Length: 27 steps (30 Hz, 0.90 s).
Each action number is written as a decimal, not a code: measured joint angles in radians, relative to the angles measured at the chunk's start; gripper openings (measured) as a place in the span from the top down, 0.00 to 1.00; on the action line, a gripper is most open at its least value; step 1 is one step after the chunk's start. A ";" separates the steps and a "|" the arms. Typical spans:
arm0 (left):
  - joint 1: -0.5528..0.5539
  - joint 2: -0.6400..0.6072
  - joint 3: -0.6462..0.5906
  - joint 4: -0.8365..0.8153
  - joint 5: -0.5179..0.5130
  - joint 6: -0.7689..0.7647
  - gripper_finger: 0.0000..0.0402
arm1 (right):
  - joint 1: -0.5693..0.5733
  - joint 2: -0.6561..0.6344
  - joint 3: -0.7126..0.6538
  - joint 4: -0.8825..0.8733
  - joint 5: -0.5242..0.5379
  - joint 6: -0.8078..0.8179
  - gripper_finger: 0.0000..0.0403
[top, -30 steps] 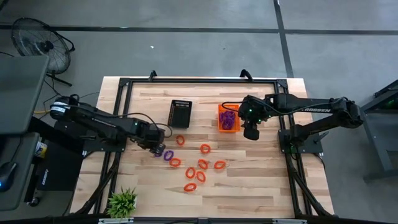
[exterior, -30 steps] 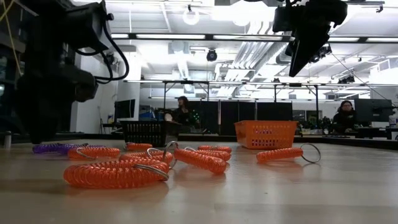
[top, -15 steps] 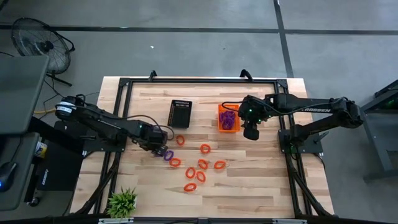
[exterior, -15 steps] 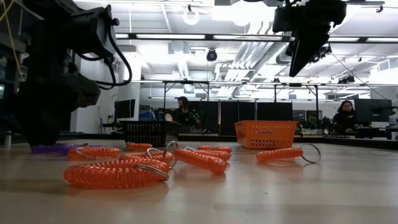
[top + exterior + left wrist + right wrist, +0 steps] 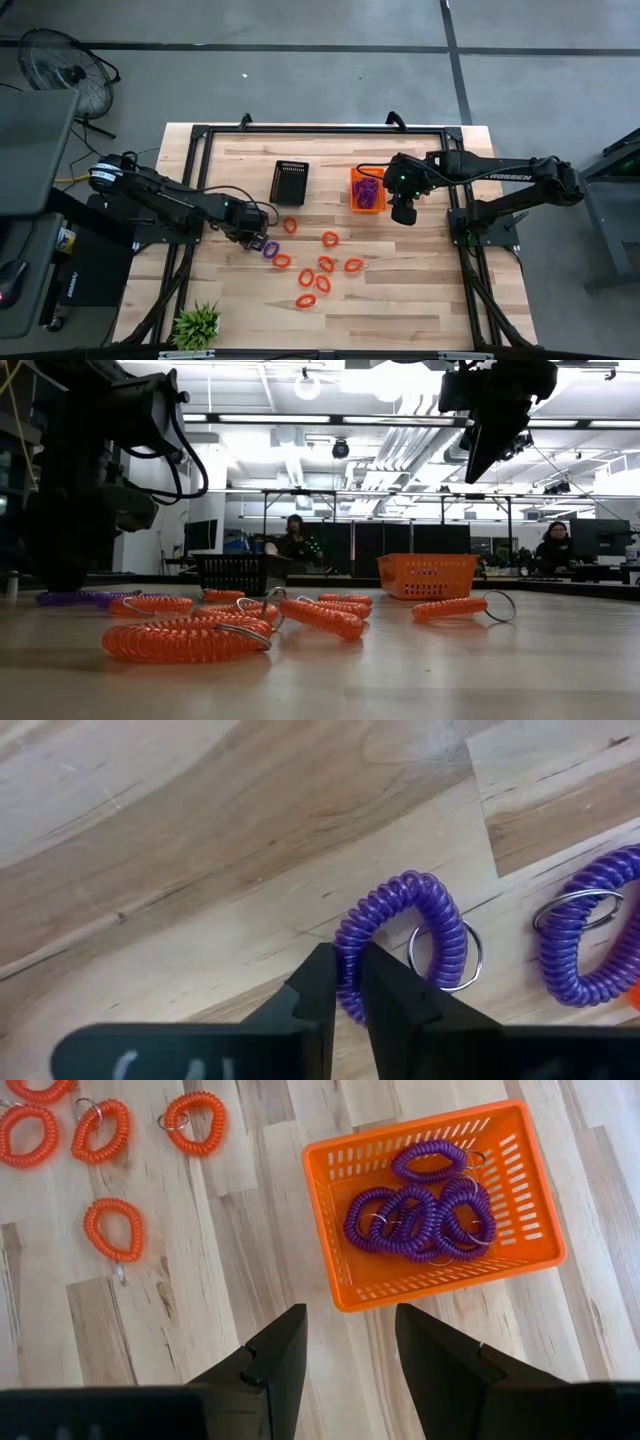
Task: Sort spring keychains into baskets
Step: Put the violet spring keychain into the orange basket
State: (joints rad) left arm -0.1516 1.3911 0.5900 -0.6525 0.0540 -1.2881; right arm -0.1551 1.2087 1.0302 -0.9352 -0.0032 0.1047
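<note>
Left gripper (image 5: 343,982) is down at the table surface, its fingers pinched onto the coil of a purple spring keychain (image 5: 400,935) lying flat on the wooden table (image 5: 420,300). A second purple keychain (image 5: 590,935) lies just beside it. Right gripper (image 5: 345,1345) hovers above the table with fingers spread and holding nothing, beside the orange basket (image 5: 530,1230), which contains several purple keychains (image 5: 420,1210). The black basket (image 5: 290,182) stands apart to the left of the orange one. Orange-red keychains (image 5: 318,272) lie scattered on the table between the arms, in front of both baskets.
</note>
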 joint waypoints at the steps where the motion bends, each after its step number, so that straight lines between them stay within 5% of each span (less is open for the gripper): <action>1: 0.000 0.000 0.000 0.000 0.000 0.000 0.92 | 0.000 0.000 0.000 0.000 0.000 0.000 0.63; 10: 0.000 -0.044 0.021 -0.005 -0.039 0.005 0.93 | 0.000 0.000 0.000 0.001 -0.004 0.002 0.63; 18: 0.001 -0.101 0.157 0.013 -0.236 0.169 0.93 | 0.000 0.000 0.000 0.057 -0.074 0.027 0.63; 27: 0.002 -0.105 0.350 0.062 -0.452 0.433 0.93 | 0.000 0.000 0.000 0.322 -0.249 -0.014 0.63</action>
State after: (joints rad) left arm -0.1501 1.2861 0.9397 -0.5910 -0.3978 -0.8551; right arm -0.1551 1.2087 1.0302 -0.6131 -0.2526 0.0903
